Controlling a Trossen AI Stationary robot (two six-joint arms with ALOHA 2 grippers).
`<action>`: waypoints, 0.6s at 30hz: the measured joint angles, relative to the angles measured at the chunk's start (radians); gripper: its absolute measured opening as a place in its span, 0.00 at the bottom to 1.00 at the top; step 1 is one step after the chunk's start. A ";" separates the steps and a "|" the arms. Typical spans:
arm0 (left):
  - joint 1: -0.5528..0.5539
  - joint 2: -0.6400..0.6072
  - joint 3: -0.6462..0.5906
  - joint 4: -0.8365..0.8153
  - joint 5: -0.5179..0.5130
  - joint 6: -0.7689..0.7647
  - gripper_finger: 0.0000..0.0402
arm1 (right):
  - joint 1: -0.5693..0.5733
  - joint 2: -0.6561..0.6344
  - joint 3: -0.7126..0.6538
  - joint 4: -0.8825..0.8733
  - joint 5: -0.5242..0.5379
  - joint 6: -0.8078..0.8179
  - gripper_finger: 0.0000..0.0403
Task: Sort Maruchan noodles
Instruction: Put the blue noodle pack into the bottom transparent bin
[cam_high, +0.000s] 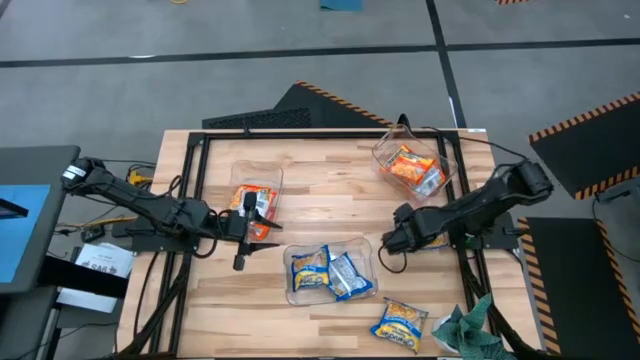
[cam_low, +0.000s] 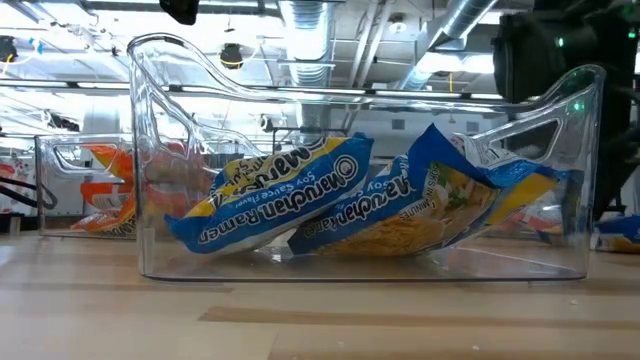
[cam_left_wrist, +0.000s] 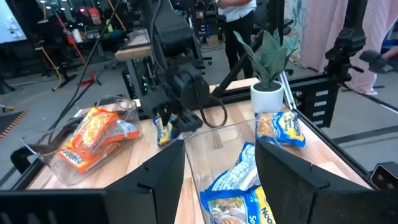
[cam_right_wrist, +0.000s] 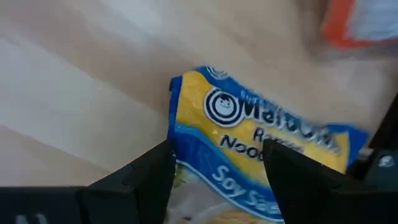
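Sorting underway: right gripper (cam_high: 391, 240) hovers part open over a blue-yellow noodle packet (cam_right_wrist: 261, 155) at 3 o'clock of the middle tub (cam_high: 362, 268), needs carry-over and drop; left gripper (cam_high: 243, 232) open, empty, waiting at 9 o'clock.

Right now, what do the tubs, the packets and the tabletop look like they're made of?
Middle tub: clear hard plastic, glossy; the packets show through its walls and its rim catches light.
Blue-and-yellow packets: thin printed plastic film, shiny and creased.
Tabletop: pale wood planks, judging by the visible grain and seams, matte.
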 joint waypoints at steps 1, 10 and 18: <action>0.000 0.000 0.000 0.001 0.000 0.000 0.46 | 0.000 0.020 0.000 0.010 -0.013 0.000 0.66; 0.000 0.000 0.000 -0.019 0.000 -0.002 0.46 | 0.007 0.142 0.007 0.019 -0.025 0.004 0.64; 0.000 0.000 0.000 -0.019 0.000 -0.003 0.46 | -0.003 0.222 0.010 0.001 -0.018 -0.033 0.21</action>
